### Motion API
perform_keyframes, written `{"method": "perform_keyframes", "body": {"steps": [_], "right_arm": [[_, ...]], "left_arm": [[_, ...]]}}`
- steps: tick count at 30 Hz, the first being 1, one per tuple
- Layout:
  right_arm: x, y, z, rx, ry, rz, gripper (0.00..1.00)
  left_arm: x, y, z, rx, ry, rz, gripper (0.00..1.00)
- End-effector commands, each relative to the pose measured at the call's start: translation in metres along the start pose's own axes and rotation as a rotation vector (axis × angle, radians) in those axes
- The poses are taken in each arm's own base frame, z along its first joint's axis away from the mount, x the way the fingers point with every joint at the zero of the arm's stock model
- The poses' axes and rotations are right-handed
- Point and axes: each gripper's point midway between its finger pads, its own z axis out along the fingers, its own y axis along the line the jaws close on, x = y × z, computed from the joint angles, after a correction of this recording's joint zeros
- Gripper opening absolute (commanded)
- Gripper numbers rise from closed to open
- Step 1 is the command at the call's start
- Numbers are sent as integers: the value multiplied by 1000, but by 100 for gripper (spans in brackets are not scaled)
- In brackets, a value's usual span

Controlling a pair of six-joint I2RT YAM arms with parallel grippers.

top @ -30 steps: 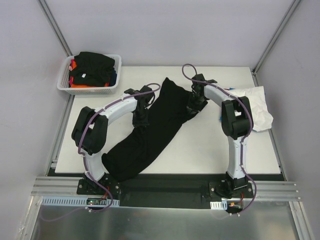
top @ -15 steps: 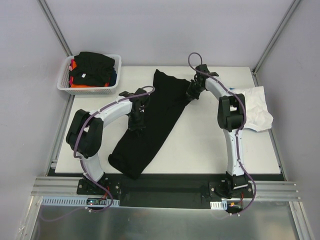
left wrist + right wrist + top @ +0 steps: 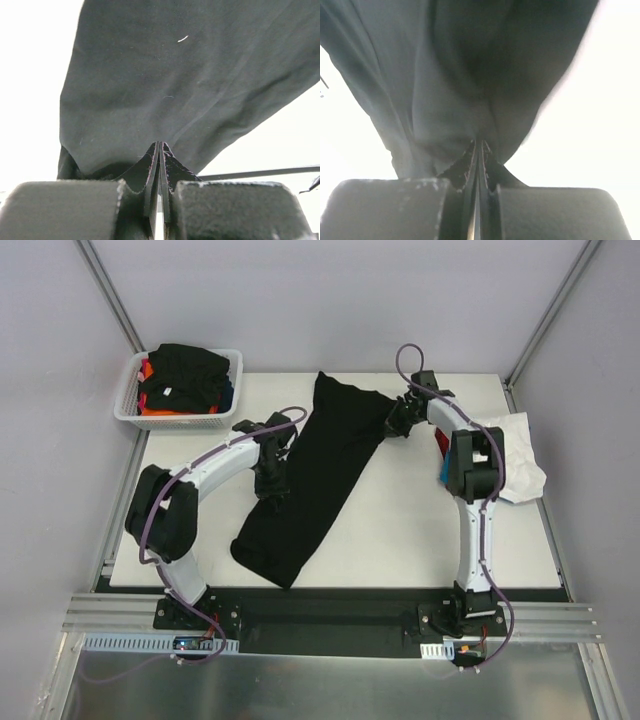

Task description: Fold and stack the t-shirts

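Observation:
A large black t-shirt [image 3: 315, 470] lies stretched in a long diagonal band from the table's far middle to its near left. My left gripper [image 3: 270, 480] is shut on the shirt's left edge; the cloth [image 3: 190, 85] hangs from its closed jaws. My right gripper [image 3: 397, 420] is shut on the shirt's far right edge, the cloth [image 3: 465, 90] bunched at its closed jaws. A white t-shirt [image 3: 515, 455] lies crumpled at the table's right edge. More shirts, black, orange, red and blue [image 3: 185, 380], sit in the basket.
A white mesh basket [image 3: 128, 412] stands at the table's far left corner. The white table [image 3: 420, 530] shows bare between the black shirt and the right arm. Metal rails run along the near edge.
The right gripper has moved away from the arm bases with the black shirt. The shirt's near end has slid up off the table's front edge.

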Motion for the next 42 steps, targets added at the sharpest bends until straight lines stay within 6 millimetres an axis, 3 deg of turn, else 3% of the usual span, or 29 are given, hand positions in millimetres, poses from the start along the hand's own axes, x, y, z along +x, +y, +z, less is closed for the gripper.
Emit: {"method": "perform_keyframes", "body": {"steps": [1, 3, 4, 5, 7, 8, 10, 11, 12, 13, 16, 22, 29, 37, 42], "right_arm": [[30, 51, -103, -72, -87, -153, 1], [58, 55, -119, -51, -79, -196, 1], [70, 67, -140, -74, -99, -233, 1], [98, 55, -132, -44, -38, -237, 1], [126, 50, -139, -35, -12, -249, 1], [155, 35, -128, -3, 48, -239, 1], [183, 25, -122, 12, 86, -231, 1], [213, 17, -117, 27, 134, -222, 1], [222, 17, -113, 24, 132, -232, 1], [243, 20, -109, 20, 161, -259, 1], [282, 8, -92, 62, 220, -273, 1], [311, 7, -74, 77, 247, -270, 1], [317, 23, -74, 103, 263, -332, 1], [314, 33, -73, 103, 261, -343, 1], [313, 32, -85, 101, 239, -342, 1]], "left_arm": [[-7, 5, -38, -9, -109, 27, 0], [-4, 9, -42, -16, -123, 32, 0], [-1, 11, -43, -16, -125, 32, 0], [3, 12, -46, -10, -129, 31, 0], [15, 19, -40, -18, -106, 19, 0], [19, 21, -37, -20, -100, 16, 0], [31, 29, -32, -29, -84, 1, 0], [35, 31, -30, -31, -82, -6, 0], [46, 38, -20, -48, -54, -14, 0], [51, 39, -19, -36, -56, -29, 0], [65, 41, -8, -11, -35, -55, 0], [54, 51, 2, -56, -86, -67, 0], [33, 51, 17, -56, -92, -72, 0], [58, 50, 35, -7, -33, -108, 0], [66, 51, 44, -8, 4, -143, 0]]}}
